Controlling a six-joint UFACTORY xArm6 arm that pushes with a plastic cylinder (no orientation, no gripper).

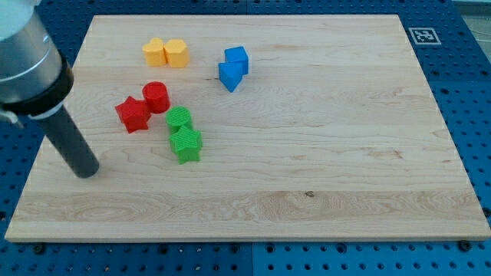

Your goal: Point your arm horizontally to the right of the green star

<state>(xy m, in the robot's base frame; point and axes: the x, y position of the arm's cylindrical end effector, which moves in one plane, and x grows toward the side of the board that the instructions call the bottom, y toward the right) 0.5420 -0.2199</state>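
Blocks: two yellow [166, 53], blue [233, 68], red [144, 106], green [182, 134]

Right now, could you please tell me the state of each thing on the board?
My tip: near the view's left edge, touching no block.
Green star: against green round block.
Red star: beside red cylinder.
Yellow blocks: side by side.
Blue blocks: touching.
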